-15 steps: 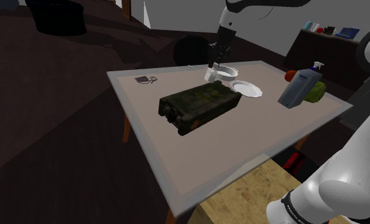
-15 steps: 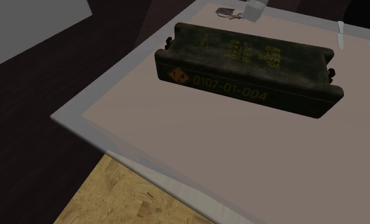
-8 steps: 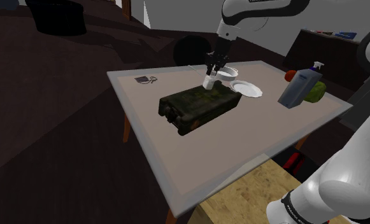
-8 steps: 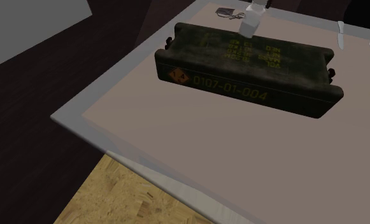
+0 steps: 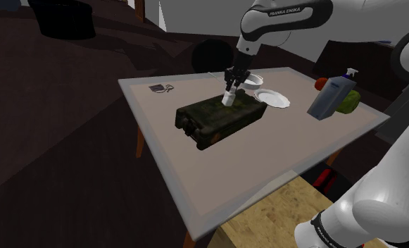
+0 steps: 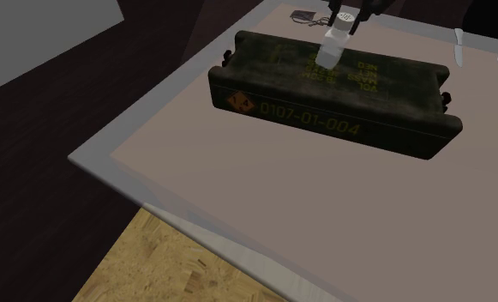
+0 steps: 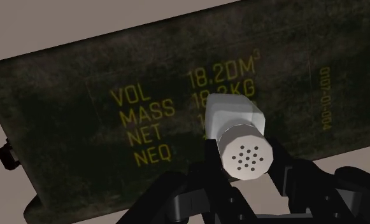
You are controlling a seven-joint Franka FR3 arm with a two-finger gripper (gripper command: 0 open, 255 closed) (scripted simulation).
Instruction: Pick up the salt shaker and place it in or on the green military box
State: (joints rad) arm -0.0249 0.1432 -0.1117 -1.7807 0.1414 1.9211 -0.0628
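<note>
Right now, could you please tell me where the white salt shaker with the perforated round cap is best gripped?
By its round cap end, coming from above: the white salt shaker hangs cap-up over the dark green box, and the black fingers clasp that round top from two sides.

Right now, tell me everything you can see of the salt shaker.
The salt shaker is pale grey-white: a squared body under a round cap dotted with holes. The gripper is shut on it at the cap. It hangs tilted over the lettered lid of the dark green box; whether its base touches the lid, I cannot tell.
</note>
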